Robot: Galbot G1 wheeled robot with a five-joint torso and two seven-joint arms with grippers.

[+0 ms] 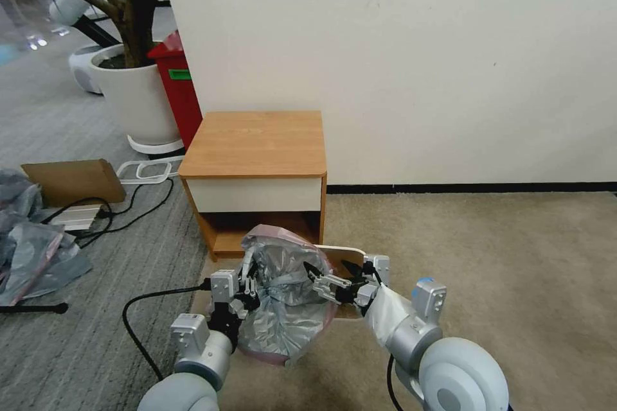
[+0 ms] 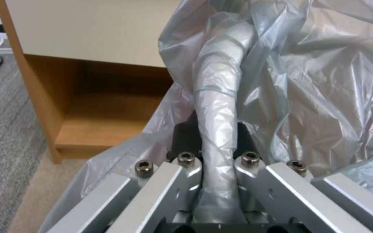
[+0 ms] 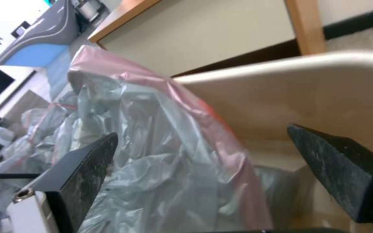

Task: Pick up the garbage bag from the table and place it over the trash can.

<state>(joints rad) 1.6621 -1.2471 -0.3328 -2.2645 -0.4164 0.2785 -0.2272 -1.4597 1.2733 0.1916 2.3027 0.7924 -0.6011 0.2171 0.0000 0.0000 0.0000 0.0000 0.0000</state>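
Grey crinkled plastic garbage bag (image 1: 286, 308) hides most of the cream trash can (image 1: 340, 252); left tool (image 1: 247, 289) clamps a bag fold, right tool (image 1: 337, 279) gapes at the rim.

Head view: high, facing forward and down over the light-brown wooden bench (image 1: 256, 143) against the wall. Left wrist view: pressed close against crinkled translucent grey plastic bag (image 2: 316, 84), facing the bench's open lower shelf (image 2: 104, 119). Right wrist view: low, equally close, sharing that bag (image 3: 152, 168) and bench (image 3: 221, 35).

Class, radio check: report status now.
Left gripper shut on bag. Right gripper open at can rim. Bag partly over can, right side uncovered. Nothing blocking.
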